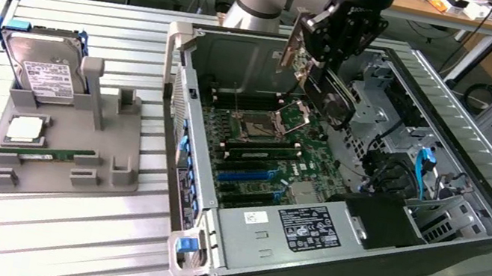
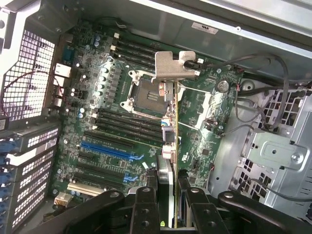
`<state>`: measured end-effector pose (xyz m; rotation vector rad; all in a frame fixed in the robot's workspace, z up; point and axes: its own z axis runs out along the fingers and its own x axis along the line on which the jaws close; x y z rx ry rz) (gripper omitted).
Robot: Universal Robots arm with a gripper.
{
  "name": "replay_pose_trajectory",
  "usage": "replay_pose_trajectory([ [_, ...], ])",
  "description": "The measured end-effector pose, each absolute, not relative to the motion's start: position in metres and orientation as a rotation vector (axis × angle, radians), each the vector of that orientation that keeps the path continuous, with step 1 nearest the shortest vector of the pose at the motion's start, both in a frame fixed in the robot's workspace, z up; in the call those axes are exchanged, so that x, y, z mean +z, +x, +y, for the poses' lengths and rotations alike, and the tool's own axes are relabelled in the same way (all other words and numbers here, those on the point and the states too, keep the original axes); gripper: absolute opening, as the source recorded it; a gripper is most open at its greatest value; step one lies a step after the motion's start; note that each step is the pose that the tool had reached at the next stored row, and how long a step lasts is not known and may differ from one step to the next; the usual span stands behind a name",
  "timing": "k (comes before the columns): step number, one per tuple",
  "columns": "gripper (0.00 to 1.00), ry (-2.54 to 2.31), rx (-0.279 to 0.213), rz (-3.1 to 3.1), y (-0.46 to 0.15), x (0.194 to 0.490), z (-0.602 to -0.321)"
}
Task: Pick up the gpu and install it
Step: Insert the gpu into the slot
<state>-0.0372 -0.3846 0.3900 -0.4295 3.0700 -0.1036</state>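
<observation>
Between my fingertips: my gripper [image 2: 174, 217] is clamped on the gpu [image 2: 170, 161], card edge-on, silver bracket [image 2: 171, 66] at the far end. I hold it in the air over the open case [image 1: 205, 252], above the motherboard [image 2: 97, 112], by the CPU socket [image 2: 146, 95], not seated in the blue slots [image 2: 105, 148]. Beside the case, at the exterior view's left, the grey fixture [image 1: 112, 152] carries a hard drive [image 1: 44, 76] and a RAM stick [image 1: 46, 154].
</observation>
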Motion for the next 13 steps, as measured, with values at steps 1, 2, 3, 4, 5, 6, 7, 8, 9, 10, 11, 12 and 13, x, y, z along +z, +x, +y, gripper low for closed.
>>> replay_pose_trajectory([
  [1,0.27,-0.435,-0.103,3.069,-0.0372,0.39,-0.3846],
  [2,0.27,-0.438,-0.103,3.069,-0.0372,0.39,-0.3846],
  [3,0.27,-0.441,-0.103,3.068,-0.0372,0.39,-0.3846],
  [4,0.27,-0.445,-0.103,3.067,-0.0372,0.39,-0.3846],
  [5,0.27,-0.447,-0.103,3.067,-0.0372,0.39,-0.3846],
  [6,0.27,-0.453,-0.103,3.066,-0.0372,0.39,-0.3846],
  [7,0.27,-0.455,-0.103,3.066,-0.0372,0.39,-0.3846],
  [8,0.27,-0.459,-0.103,3.065,-0.0372,0.39,-0.3846],
  [9,0.27,-0.463,-0.103,3.064,-0.0372,0.39,-0.3846],
  [10,0.27,-0.468,-0.103,3.064,-0.0372,0.39,-0.3846],
  [11,0.27,-0.471,-0.103,3.063,-0.0372,0.39,-0.3846],
  [12,0.27,-0.473,-0.103,3.063,-0.0372,0.39,-0.3846],
  [13,0.27,-0.478,-0.102,3.062,-0.0372,0.39,-0.3846],
])
